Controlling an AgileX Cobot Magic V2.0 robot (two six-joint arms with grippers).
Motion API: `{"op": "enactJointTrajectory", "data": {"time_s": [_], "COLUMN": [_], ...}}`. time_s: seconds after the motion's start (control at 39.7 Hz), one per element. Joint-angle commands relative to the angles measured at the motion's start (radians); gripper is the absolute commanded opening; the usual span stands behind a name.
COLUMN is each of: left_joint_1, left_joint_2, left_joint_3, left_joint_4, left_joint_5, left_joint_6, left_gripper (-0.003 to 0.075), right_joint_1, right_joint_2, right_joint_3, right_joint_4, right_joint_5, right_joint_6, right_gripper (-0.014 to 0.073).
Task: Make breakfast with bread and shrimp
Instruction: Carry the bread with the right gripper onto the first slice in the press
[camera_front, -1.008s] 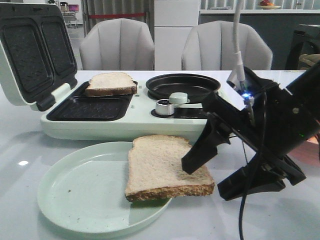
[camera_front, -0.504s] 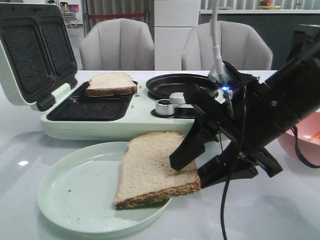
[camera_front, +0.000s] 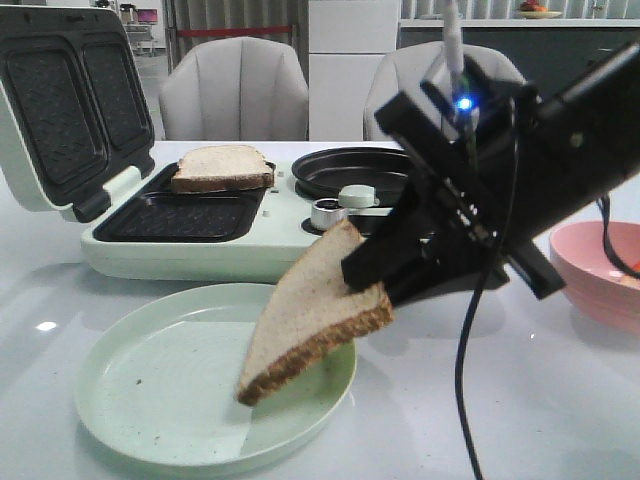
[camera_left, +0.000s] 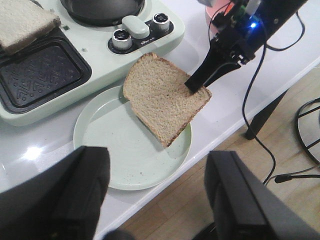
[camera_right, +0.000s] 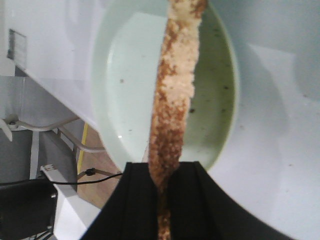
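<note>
My right gripper (camera_front: 365, 280) is shut on the near-right corner of a bread slice (camera_front: 310, 320) and holds it tilted above the pale green plate (camera_front: 150, 400), low edge just over the plate. The right wrist view shows the slice edge-on (camera_right: 177, 75) between the shut jaws (camera_right: 162, 172). A second bread slice (camera_front: 220, 165) lies in the far tray of the sandwich maker (camera_front: 200, 255). My left gripper (camera_left: 157, 155) is open and empty, high over the table's front edge by the plate (camera_left: 110, 145). I cannot make out the shrimp.
The sandwich maker's lid (camera_front: 60, 100) stands open at the left. Its round black pan (camera_front: 360, 170) and knobs (camera_front: 328, 214) are behind the right arm. A pink bowl (camera_front: 600, 270) sits at the right. Two chairs stand behind the table.
My right gripper has closed on the slice and lifted it up off the plate. The slice lay flat and now hangs tilted.
</note>
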Motion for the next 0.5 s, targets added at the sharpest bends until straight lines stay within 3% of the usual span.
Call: {"op": "enactJointTrajectory", "data": {"time_s": [0.0,0.2,0.35,0.48], "left_joint_1": [-0.007,-0.007,-0.007,-0.007], "left_joint_2": [-0.001,-0.001,-0.001,-0.001], "left_joint_3": [-0.024,-0.024,-0.024,-0.024], "left_joint_4": [0.026,0.026,0.026,0.026], "left_joint_5": [-0.075,-0.075,-0.075,-0.075], "left_joint_6": [-0.005,-0.005,-0.005,-0.005], "left_gripper": [0.0476,0.0476,0.0476,0.0476], "right_joint_1": [0.001,0.048,0.101,0.146], "right_joint_2": [-0.128,-0.149,-0.065,0.054], "right_joint_3": [-0.043,-0.213,-0.367,-0.524], "right_joint_4": [0.072,0.124,0.173,0.178], "right_joint_5": [0.089,0.030,-0.123,-0.165], "right_joint_6": [-0.018,-0.018,-0.018,-0.018], "right_gripper": [0.0035,0.0035,0.0035,0.0035]}}
